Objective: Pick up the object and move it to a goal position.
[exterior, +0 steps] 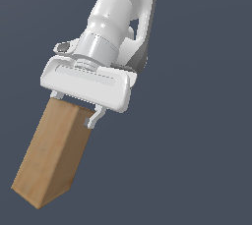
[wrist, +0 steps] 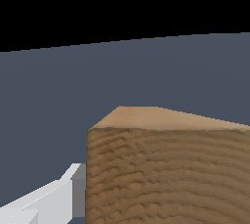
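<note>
I have the gripper (exterior: 74,108) straddling the top end of the wooden block (exterior: 51,153), jaws pinching it for carrying.

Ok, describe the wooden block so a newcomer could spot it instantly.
Find the white robot arm against the plain dark grey background. At its white end effector sits the elongated brown wood-grain rectangular block, held between the fingers. It is the only brown thing there.

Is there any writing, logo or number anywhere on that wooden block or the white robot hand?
None. The wooden block shows only brown grain, the white gripper and arm are plain, and the dark background carries no text in either view.
</note>
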Controlling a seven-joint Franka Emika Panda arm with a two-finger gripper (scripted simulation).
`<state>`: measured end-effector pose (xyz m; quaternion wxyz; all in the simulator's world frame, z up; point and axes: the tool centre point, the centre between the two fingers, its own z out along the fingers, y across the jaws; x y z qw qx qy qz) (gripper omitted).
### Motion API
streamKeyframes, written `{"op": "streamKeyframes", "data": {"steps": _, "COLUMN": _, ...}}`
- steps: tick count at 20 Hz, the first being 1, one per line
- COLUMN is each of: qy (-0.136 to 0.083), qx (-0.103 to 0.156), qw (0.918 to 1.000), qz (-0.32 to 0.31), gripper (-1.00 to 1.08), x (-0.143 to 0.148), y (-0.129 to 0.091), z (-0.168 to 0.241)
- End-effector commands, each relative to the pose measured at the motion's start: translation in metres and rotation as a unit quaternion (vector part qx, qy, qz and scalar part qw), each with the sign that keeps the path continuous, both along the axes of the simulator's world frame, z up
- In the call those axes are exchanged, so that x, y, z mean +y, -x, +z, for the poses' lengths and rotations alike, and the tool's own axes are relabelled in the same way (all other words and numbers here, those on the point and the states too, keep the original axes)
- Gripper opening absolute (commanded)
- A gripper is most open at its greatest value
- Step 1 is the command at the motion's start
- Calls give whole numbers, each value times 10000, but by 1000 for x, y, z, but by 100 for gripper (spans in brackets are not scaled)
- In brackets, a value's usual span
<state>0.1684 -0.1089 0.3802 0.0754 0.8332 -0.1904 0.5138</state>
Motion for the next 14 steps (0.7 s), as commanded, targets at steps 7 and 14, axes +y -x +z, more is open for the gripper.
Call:
{"op": "streamKeyframes", "data": {"steps": 7, "qy": 46, "qx": -711, "qw": 9969, "qz": -334, "gripper": -100, "x": -5, "y": 10, "z": 40}}
{"op": "streamKeyframes", "data": {"steps": 14, "qy": 95, "qx": -1352, "qw": 9885, "qz": -676, "gripper": -100, "x": -9, "y": 24, "z": 69}}
